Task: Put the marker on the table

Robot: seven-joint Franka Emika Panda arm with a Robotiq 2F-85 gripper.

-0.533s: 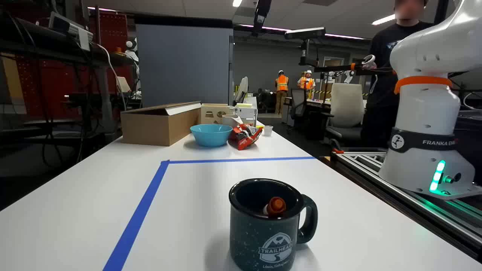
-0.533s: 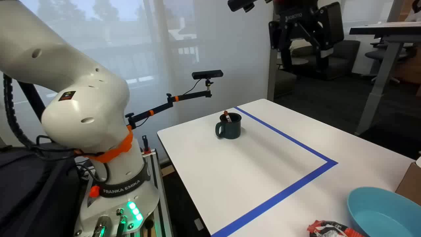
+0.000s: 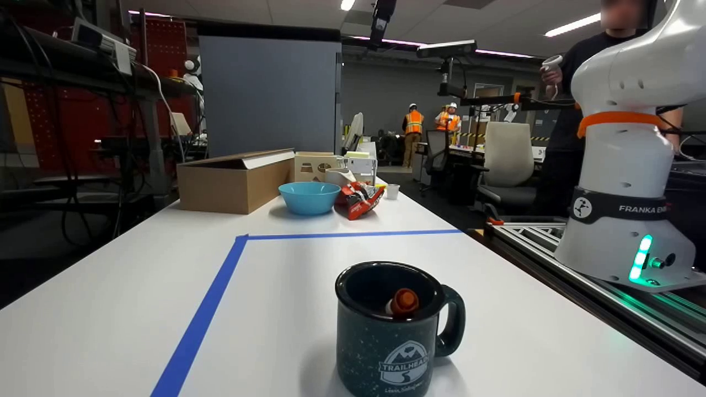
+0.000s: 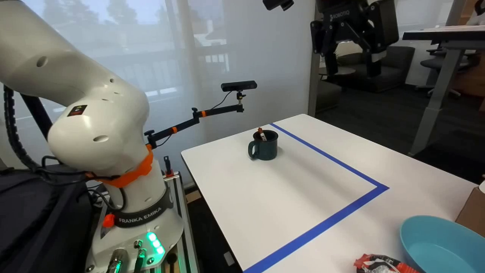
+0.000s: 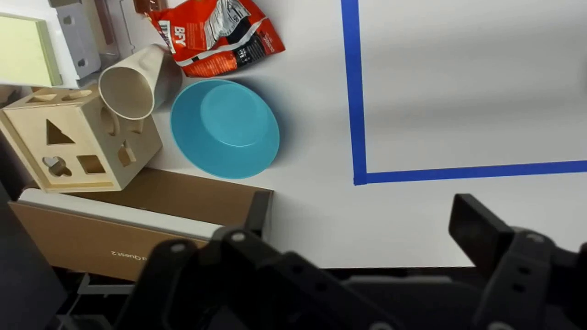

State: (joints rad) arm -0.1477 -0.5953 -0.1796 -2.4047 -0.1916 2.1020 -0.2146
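Note:
The marker stands tilted inside a dark green mug, its orange-brown cap end near the rim; its lower part is hidden by the mug. In an exterior view the marker pokes out above the rim. The mug stands upright on the white table and also shows in an exterior view. My gripper is high above the table, apart from the mug, with its fingers spread and nothing between them. In the wrist view the gripper is open and empty; mug and marker are out of that view.
A blue bowl, a red snack bag, a white cup, a wooden shape box and a cardboard box stand at one table end. Blue tape marks the tabletop. A camera arm reaches beside the table.
My gripper has risen slightly in an exterior view and stays open. The mug and marker have not moved. The person behind the robot has shifted and raised a hand-held controller.

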